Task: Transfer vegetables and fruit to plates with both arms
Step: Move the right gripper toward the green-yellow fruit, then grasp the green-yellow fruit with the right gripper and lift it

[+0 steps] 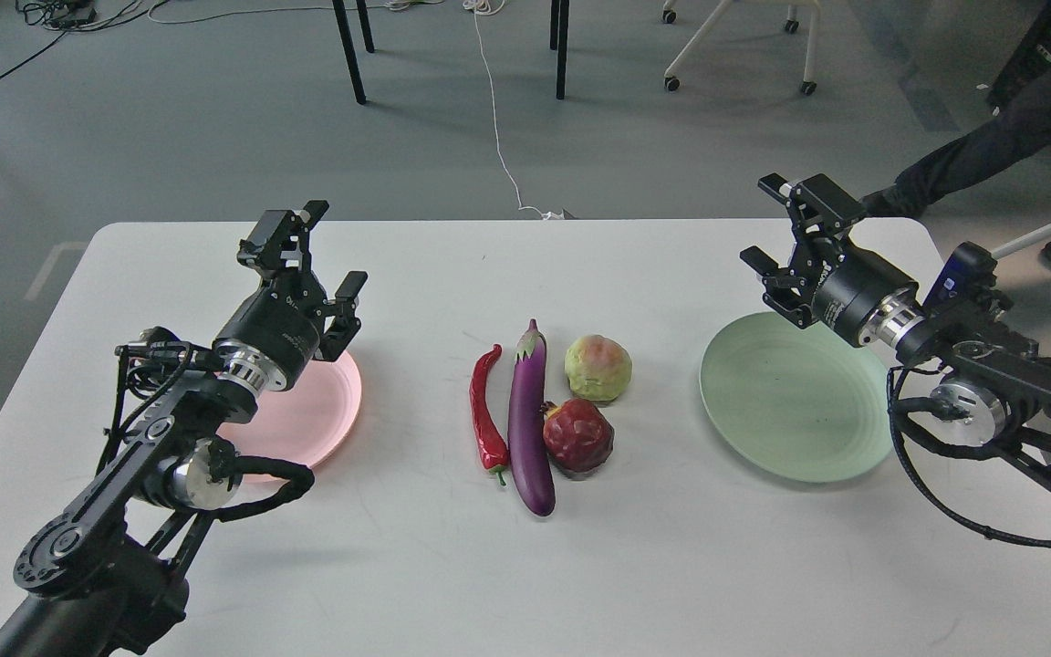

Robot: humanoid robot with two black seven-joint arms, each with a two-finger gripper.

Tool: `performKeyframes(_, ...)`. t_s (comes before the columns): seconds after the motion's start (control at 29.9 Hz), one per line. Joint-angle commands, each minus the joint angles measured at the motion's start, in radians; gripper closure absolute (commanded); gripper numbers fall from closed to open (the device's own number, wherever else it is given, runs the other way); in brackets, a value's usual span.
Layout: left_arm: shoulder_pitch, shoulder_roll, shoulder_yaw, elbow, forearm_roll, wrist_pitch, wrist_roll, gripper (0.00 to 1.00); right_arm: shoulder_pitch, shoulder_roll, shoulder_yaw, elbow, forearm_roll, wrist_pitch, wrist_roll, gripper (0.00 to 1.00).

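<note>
A red chili pepper (486, 411), a purple eggplant (528, 419), a pale yellow-green fruit (598, 368) and a dark-red pomegranate (577, 435) lie together at the table's middle. A pale pink plate (325, 411) is at the left, partly hidden by my left arm. A pale green plate (795, 408) is at the right and holds nothing. My left gripper (311, 255) is open and empty above the pink plate's far edge. My right gripper (776, 228) is open and empty above the table beyond the green plate's far edge.
The white table (525, 566) has rounded far corners. A person's dark trouser leg shows at the upper right, behind my right arm. Chair and table legs and a white cable (498, 128) are on the floor beyond.
</note>
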Motion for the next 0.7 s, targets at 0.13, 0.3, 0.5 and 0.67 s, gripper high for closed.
performKeyframes(0.13,0.021,0.010,0.001,-0.053,0.001,0.001,-0.010,0.02,0.468,0.057,-0.467,0.001,-0.373,0.002,0.000,0.01)
performKeyframes(0.3,0.023,0.010,0.001,-0.057,0.001,0.001,-0.011,0.02,0.602,0.243,-0.705,-0.011,-0.523,-0.007,0.000,0.02)
performKeyframes(0.5,0.024,0.010,0.001,-0.066,0.001,0.003,-0.010,0.02,0.599,0.366,-0.808,-0.051,-0.539,-0.015,0.000,0.02)
performKeyframes(0.67,0.033,0.007,0.001,-0.068,0.001,0.003,-0.010,0.02,0.567,0.467,-0.886,-0.140,-0.541,-0.093,0.000,0.03)
